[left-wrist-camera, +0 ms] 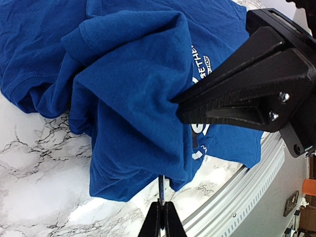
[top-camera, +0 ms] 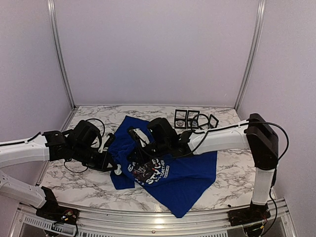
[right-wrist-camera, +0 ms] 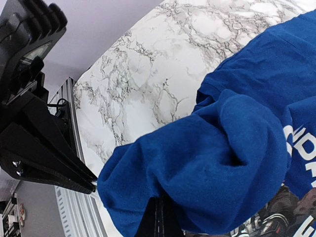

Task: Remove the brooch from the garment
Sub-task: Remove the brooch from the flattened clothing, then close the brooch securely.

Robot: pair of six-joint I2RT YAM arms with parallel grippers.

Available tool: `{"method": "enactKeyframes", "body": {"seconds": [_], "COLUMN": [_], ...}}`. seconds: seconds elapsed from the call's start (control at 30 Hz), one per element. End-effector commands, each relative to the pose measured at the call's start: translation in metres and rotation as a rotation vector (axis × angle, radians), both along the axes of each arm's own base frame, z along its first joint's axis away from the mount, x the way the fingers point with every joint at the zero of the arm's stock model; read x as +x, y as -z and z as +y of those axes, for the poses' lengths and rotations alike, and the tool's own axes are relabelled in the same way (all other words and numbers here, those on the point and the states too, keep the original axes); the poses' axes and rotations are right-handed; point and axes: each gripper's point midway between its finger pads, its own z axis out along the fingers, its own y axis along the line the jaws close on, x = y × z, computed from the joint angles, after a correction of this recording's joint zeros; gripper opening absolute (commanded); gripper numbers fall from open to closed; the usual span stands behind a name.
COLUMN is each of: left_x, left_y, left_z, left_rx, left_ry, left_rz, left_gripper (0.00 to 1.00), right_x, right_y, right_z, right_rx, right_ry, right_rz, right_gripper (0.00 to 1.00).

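Garment: royal-blue short-sleeved T-shirt [top-camera: 192,173], lying around the middle of the marble-patterned bench [top-camera: 89,187]. One pointed corner reaches close to the near edge.

Right half lies fairly flat. Left half is bunched and heaped into thick folds.

Print on the chest faces up: white lettering [top-camera: 154,174] curving around a dark graphic, both creased and partly folded under. "STYLE" can be read from above. The left wrist view shows the letters "ETHER" on a fold.

Fabric is matte knit, with soft rounded folds and a hemmed edge along one ridge.

Left gripper [left-wrist-camera: 162,210]: jaws closed tight on the small round white brooch at the lower edge of a hanging fold. The fold is raised clear of the bench surface.

Right gripper [right-wrist-camera: 159,210]: jaws closed, tips buried under a rounded bulge of the same bunched cloth and pinching it. From the left wrist it shows side-on, tip pressed into the fabric.

The two grippers are near each other over the left part of the shirt.

Far edge of the bench: a row of small black-framed square cases [top-camera: 193,119], well apart from the shirt.
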Motion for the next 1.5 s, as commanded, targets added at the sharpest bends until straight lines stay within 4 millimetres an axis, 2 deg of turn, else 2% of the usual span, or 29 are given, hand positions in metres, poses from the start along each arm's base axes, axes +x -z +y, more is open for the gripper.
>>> {"method": "enactKeyframes", "body": {"seconds": [0.0,0.13,0.27,0.4,0.53,0.67,0.9,1.03,1.27,1.47], "left_x": [-0.002,-0.005,-0.007,-0.008,-0.006,-0.001,0.01,0.019,0.041,0.062], "left_y": [0.002,0.003,-0.007,-0.038,-0.074,-0.091,-0.119,-0.135,-0.157,-0.178], "left_z": [-0.001,0.0,-0.001,-0.011,-0.02,-0.029,-0.045,-0.051,-0.062,-0.07], "left_rx": [0.009,0.012,-0.007,-0.114,-0.243,-0.312,-0.436,-0.501,-0.633,-0.754], "left_ry": [0.022,0.031,0.056,0.086,0.084,0.083,0.077,0.067,0.035,-0.015], "left_rz": [0.011,0.019,0.0,-0.059,-0.124,-0.148,-0.198,-0.231,-0.264,-0.289], "left_gripper": [0.0,0.0,0.0,0.0,0.0,0.0,0.0,0.0,0.0,0.0], "right_x": [0.023,0.025,0.024,0.017,0.0,-0.01,-0.004,0.007,0.034,0.052], "right_y": [-0.038,-0.037,-0.032,-0.025,-0.018,-0.016,-0.036,-0.053,-0.09,-0.111], "right_z": [-0.001,-0.002,-0.004,-0.004,0.001,0.002,-0.006,-0.019,-0.053,-0.084], "right_rx": [0.056,0.054,0.047,0.035,0.03,0.029,0.053,0.105,0.19,0.28], "right_ry": [0.065,0.065,0.062,0.03,-0.024,-0.04,0.013,0.062,0.167,0.253], "right_rz": [-0.049,-0.049,-0.046,-0.05,-0.047,-0.04,-0.067,-0.055,-0.088,-0.11], "right_gripper": [0.0,0.0,0.0,0.0,0.0,0.0,0.0,0.11,0.35,0.45]}}
